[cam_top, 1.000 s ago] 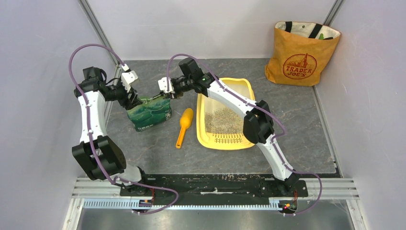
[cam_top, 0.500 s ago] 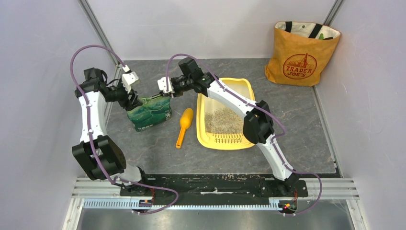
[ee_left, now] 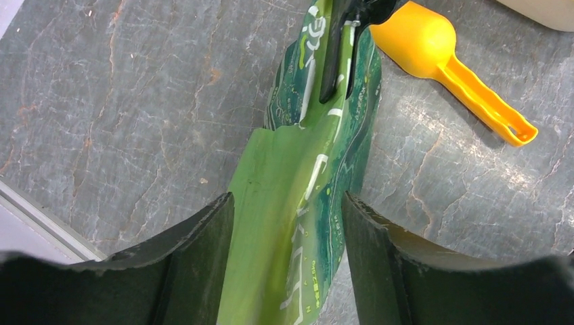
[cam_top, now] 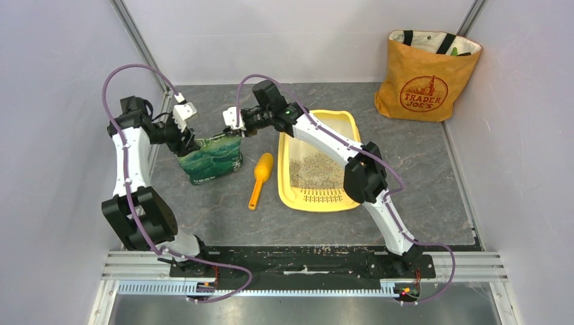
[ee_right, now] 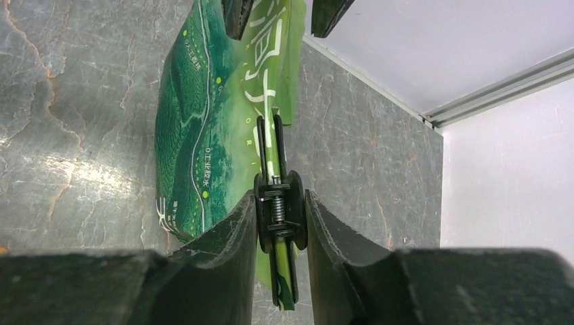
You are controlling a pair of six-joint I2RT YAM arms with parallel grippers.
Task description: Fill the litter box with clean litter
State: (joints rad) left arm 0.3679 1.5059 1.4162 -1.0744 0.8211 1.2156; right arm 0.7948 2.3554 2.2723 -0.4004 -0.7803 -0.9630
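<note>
The yellow litter box [cam_top: 318,202] lies right of centre with a patch of grey-beige clean litter [cam_top: 315,169] in it. A green printed bag [cam_top: 213,162] stands to its left. My left gripper [cam_top: 185,143] is at the bag's left end. In the left wrist view its fingers [ee_left: 288,200] stand open on either side of the bag's folded top [ee_left: 284,156]. My right gripper [cam_top: 233,131] is at the bag's right top corner. In the right wrist view it [ee_right: 279,196] is shut on a black spring clip [ee_right: 279,213] clamped on the bag's edge [ee_right: 196,135].
An orange-yellow scoop [cam_top: 260,177] lies on the grey mat between the bag and the litter box, and also shows as a scoop [ee_left: 460,64] in the left wrist view. An orange tote bag [cam_top: 426,74] stands at the back right corner. White walls close in on both sides.
The right gripper's fingers have closed onto the black clip. The left arm's elbow and the bag's top shifted slightly; the left fingers narrowed a little.
</note>
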